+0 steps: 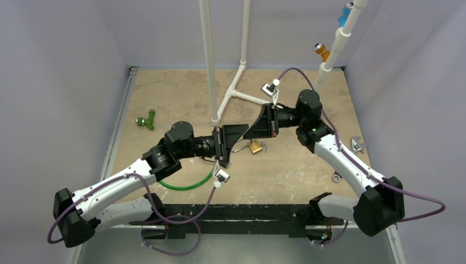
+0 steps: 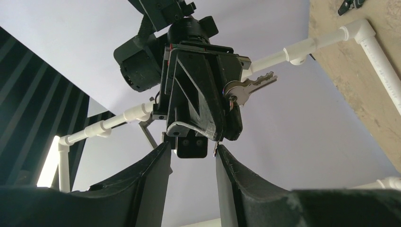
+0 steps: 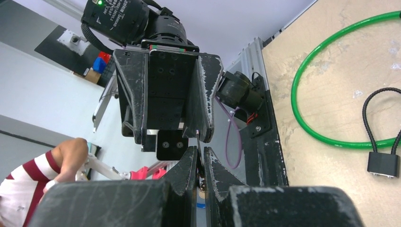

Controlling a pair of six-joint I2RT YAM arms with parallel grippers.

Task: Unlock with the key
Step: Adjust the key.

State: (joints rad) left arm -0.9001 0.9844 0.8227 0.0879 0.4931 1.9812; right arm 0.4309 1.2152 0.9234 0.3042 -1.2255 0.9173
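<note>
The right gripper has its fingers pressed almost together, pinching a thin sliver of metal at the tips. By my reading this is one blade of the keys; the left wrist view shows the rest of the bunch sticking out at its side, up in the air. Facing it tip to tip, the left gripper is partly open and holds nothing. The right gripper's tips sit at the mouth of that gap, though I cannot tell whether they touch. From above, the two meet over the middle of the table, and the brass padlock lies on it just below them, at about 5 o'clock from the meeting tips and apart from both. It is too small to give its long axis or which way the keyhole faces. The left gripper has it at roughly 4 o'clock and the right at roughly 7; both are near, neither clearly nearer. I judge the coming move turns on this: the keys are aloft and the padlock lies below with nothing holding it, so the free left gripper would have to drop and steady it before a key can go in. A black cable lock lies beside a green cable out toward the left arm — it may equally be the lock meant
</note>
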